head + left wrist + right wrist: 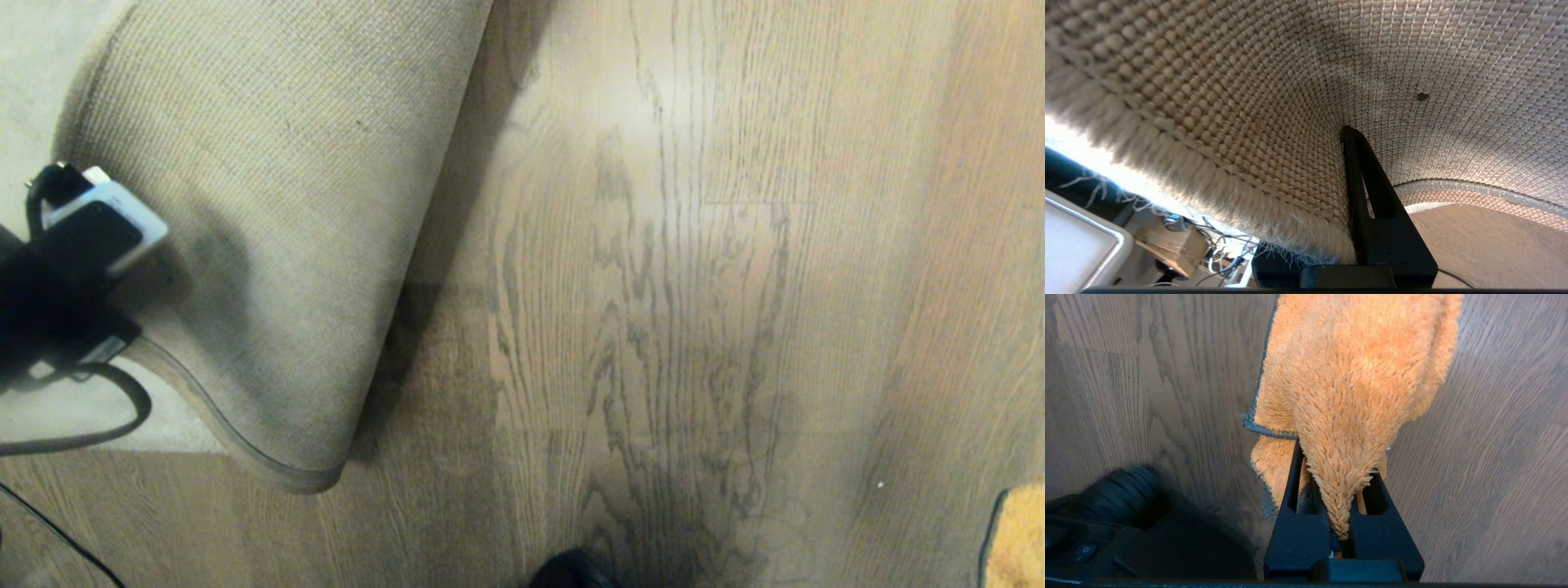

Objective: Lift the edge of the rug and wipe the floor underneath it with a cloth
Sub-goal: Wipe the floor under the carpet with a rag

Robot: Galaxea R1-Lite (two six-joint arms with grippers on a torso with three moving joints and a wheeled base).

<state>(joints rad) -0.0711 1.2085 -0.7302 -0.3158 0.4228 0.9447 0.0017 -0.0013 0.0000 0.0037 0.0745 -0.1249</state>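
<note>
The rug edge (245, 457) is lifted and folded back at the left, its woven beige backing (286, 204) facing up. My left arm (82, 245) is at the far left beside it. In the left wrist view my left gripper (1333, 143) is shut on the fringed rug edge (1274, 220); one black finger (1372, 204) shows, the other is hidden behind the rug. Bare wood floor (653, 327) lies exposed to the right of the fold. My right gripper (1337, 469) is shut on the orange fuzzy cloth (1355, 375), which hangs just above the floor (1494, 457). The cloth's corner (1016, 539) peeks in at the bottom right.
A black cable (98, 425) loops from the left arm over the pale rug pile (33, 65). A dark part of my base (571, 572) sits at the bottom edge, and a black wheel (1118, 494) stands close beside the cloth. Loose wires (1208, 249) lie beyond the rug.
</note>
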